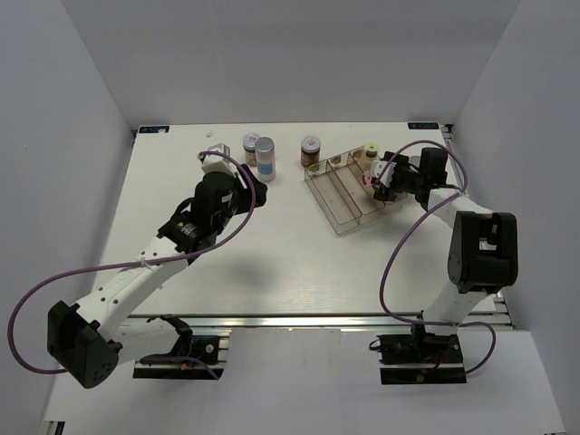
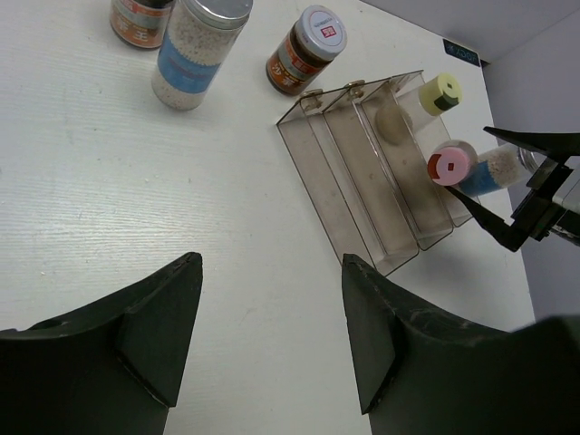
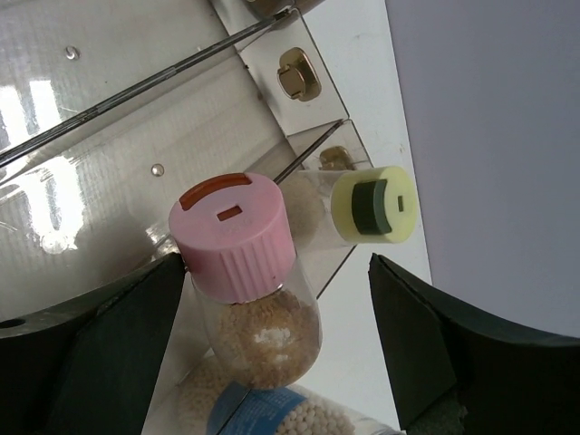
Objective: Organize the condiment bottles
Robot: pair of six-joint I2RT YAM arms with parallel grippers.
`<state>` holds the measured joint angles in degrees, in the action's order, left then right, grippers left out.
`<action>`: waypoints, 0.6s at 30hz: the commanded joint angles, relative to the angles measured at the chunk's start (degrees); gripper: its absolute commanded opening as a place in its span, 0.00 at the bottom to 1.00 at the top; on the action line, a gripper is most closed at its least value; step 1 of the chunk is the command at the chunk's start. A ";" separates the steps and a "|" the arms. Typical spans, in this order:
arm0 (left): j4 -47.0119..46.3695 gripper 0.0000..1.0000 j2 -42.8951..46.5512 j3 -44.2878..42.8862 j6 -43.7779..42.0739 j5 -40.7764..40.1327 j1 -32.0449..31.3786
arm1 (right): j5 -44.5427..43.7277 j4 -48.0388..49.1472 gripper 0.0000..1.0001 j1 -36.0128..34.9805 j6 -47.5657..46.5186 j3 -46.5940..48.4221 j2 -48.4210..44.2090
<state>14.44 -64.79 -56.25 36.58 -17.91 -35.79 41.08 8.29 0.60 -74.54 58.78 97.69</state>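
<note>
- The right gripper [image 3: 276, 261] hangs over the right side of the clear tray [image 2: 353, 195]. Its jaws are spread wide and clamped on nothing.
- The pink-capped bottle [image 3: 237, 240] is tipped over between the spread fingers [image 3: 100, 344], in the tray's rightmost compartment. It sits nearer one finger than the other, and the views do not show whether that finger touches it.
- The yellow-green-capped bottle [image 3: 373, 206] stands just beyond it at the far end of the same compartment, outside the jaws.
- The left gripper [image 2: 272, 263] hangs above the white table [image 2: 91, 199], jaws apart and empty.
- The silver-capped bottle [image 2: 195, 45] and a brown jar [image 2: 136, 16] stand side by side on the table just ahead of the left gripper.
- The second brown jar [image 2: 306, 50] stands between that pair and the tray's far end, outside the tray.
</note>
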 commanded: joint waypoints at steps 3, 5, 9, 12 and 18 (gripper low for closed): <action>1.21 0.73 2.48 0.88 0.86 -1.60 0.02 | 1.46 -4.33 0.86 -0.51 -5.69 4.05 2.41; 1.47 0.73 2.57 0.96 1.13 -1.77 0.02 | 1.81 -5.39 0.84 -0.51 -6.58 4.67 3.03; 1.91 0.73 3.01 0.97 1.57 -1.95 0.02 | 1.99 -8.11 0.80 -0.51 -6.41 8.00 5.66; 2.26 0.73 3.44 1.14 1.92 -2.04 0.02 | 2.25 -10.38 0.75 -0.51 -6.14 10.20 7.33; 3.05 0.73 4.33 1.75 3.15 -2.30 0.02 | 4.01 -11.28 0.67 -2.09 -6.14 11.09 8.39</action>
<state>16.75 -62.46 -55.24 38.65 -19.14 -35.79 42.41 -1.28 -0.21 -79.79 67.81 105.75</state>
